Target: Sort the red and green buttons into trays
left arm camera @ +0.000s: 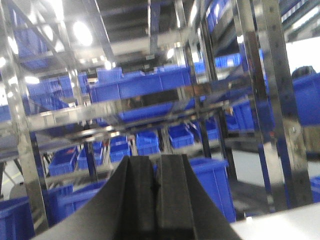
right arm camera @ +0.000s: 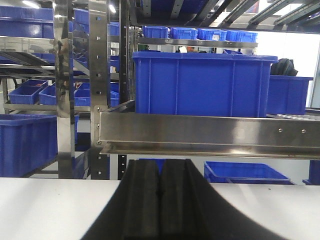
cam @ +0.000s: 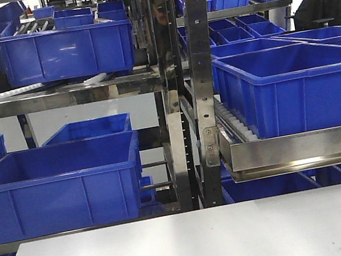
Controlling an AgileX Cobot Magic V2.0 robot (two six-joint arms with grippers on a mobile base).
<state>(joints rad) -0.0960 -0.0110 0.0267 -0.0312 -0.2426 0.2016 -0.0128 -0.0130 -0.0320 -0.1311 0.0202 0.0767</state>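
Observation:
No red or green button and no tray shows in any view. In the left wrist view my left gripper (left arm camera: 155, 160) is shut, its two black fingers pressed together with nothing between them, raised and pointing at the shelving. The right wrist view has my right gripper (right arm camera: 160, 164) shut too, fingers closed flat on each other and empty, held low over the white table (right arm camera: 45, 205). Neither gripper appears in the exterior view.
Steel racks (cam: 201, 97) full of deep blue crates (cam: 59, 184) stand just beyond the table's far edge (cam: 191, 215). A steel shelf rail (right arm camera: 205, 135) juts out at the right with a large blue crate (cam: 294, 89) on it.

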